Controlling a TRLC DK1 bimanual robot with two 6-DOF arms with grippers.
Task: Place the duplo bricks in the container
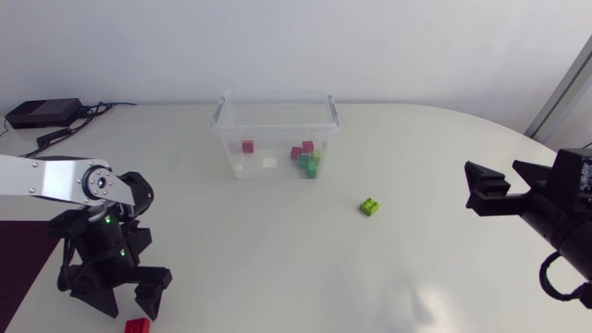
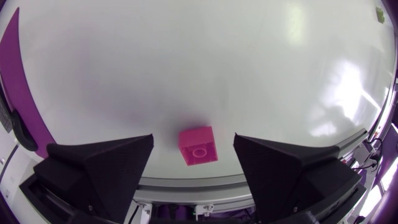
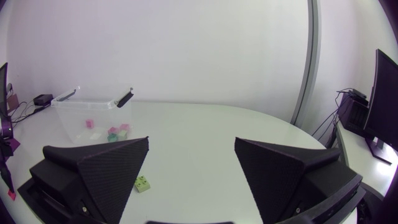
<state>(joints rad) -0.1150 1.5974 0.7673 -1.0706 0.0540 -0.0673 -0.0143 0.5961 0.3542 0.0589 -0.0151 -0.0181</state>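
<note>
Left gripper (image 1: 125, 303) is hovering, released wide and holding nothing, over red brick (image 2: 199, 147) sitting at tabletop's front-left edge. Brick likely light, rigid, slick: gripping across flat opposite sides looking best.

Layout. Container (image 1: 275, 139) at the far middle of the table (image 1: 277, 268), with bricks (image 1: 305, 159) inside, mostly toward its right end. Stray brick (image 1: 371, 207) on the table, right of and nearer than the container. Edge brick (image 1: 138, 325) at the near left edge, between the left gripper's (image 1: 127, 298) spread fingers.
</note>
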